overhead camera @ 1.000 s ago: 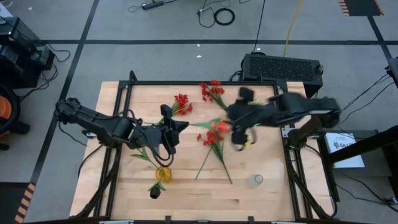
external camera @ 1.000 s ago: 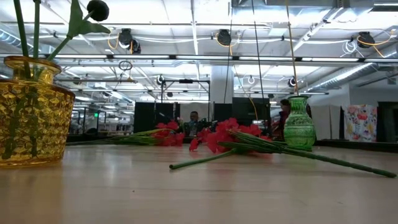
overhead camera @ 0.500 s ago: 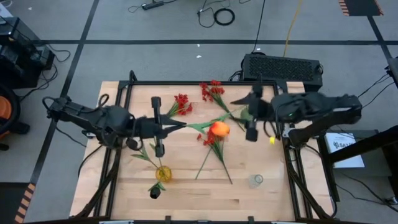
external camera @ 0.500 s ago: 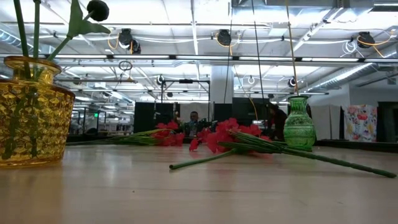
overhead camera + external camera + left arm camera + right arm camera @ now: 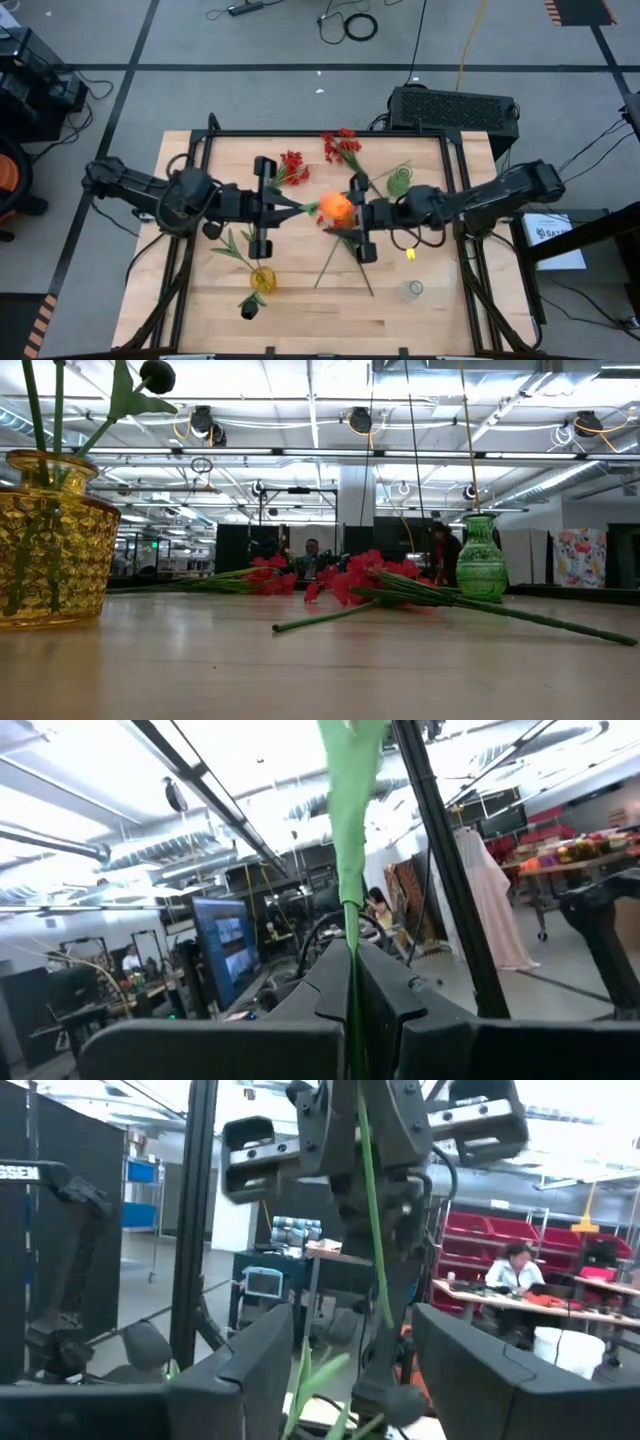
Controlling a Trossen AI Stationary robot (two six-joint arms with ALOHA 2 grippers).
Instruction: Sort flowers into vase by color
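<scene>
Now, handover step.
Left gripper [image 5: 283, 206]: clamped on orange flower [image 5: 337, 208] stem.
Right gripper [image 5: 352, 212]: fingers spread around stem, not gripping.
Advice: close right before left lets go.

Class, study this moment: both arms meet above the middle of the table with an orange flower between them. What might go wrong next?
1. The left gripper is shut on the orange flower while the right gripper stands open around its stem: a badly timed handover may drop it.
2. It could fall onto the red flowers lying below.
</scene>
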